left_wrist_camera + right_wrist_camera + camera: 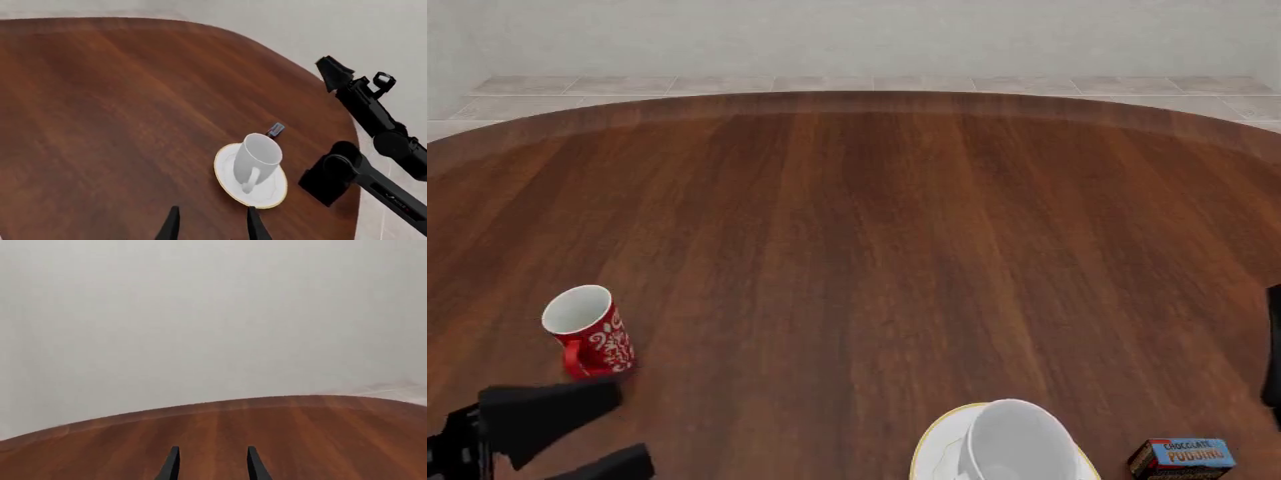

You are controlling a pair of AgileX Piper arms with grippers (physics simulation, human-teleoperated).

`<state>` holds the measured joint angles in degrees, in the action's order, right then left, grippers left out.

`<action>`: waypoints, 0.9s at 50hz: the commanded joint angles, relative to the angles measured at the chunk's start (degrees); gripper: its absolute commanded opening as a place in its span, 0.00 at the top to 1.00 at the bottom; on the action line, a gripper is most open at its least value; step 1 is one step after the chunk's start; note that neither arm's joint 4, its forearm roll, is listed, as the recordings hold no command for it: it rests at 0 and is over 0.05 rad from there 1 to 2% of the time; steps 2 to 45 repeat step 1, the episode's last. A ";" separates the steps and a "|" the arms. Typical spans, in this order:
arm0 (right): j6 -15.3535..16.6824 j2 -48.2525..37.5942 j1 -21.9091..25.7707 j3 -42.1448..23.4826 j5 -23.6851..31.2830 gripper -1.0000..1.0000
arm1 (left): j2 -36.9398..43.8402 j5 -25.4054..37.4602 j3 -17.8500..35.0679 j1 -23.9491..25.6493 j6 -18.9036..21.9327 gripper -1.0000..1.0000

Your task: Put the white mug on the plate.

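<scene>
The white mug (257, 159) stands upright on the plate (227, 178), a white disc with a gold rim, its handle toward my left wrist camera. In the front view the white mug (1017, 443) and plate (936, 449) sit at the near edge, right of centre. My left gripper (211, 225) is open and empty, raised well back from the mug. My right gripper (211, 464) is open and empty, pointing over the table's far edge at a blank wall. In the front view only dark parts of the left arm (541, 420) and right arm (1273, 345) show.
A red mug with a white pattern (590, 332) stands upright at the near left. A small chocolate pudding box (1182, 457) lies to the right of the plate, also seen as the box (275, 130) behind the mug. The right arm (373, 150) stretches beside the plate.
</scene>
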<state>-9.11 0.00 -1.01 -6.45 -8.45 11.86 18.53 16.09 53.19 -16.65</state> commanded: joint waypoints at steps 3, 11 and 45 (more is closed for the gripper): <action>-1.18 -0.01 -0.25 -0.68 -1.36 0.00 | -6.39 4.89 -0.32 -1.97 -0.10 0.00; -1.18 -0.01 -0.25 -0.68 -1.36 0.00 | -6.39 4.89 -0.32 -1.97 -0.10 0.00; -1.18 -0.01 -0.25 -0.68 -1.36 0.00 | -6.39 4.89 -0.32 -1.97 -0.10 0.00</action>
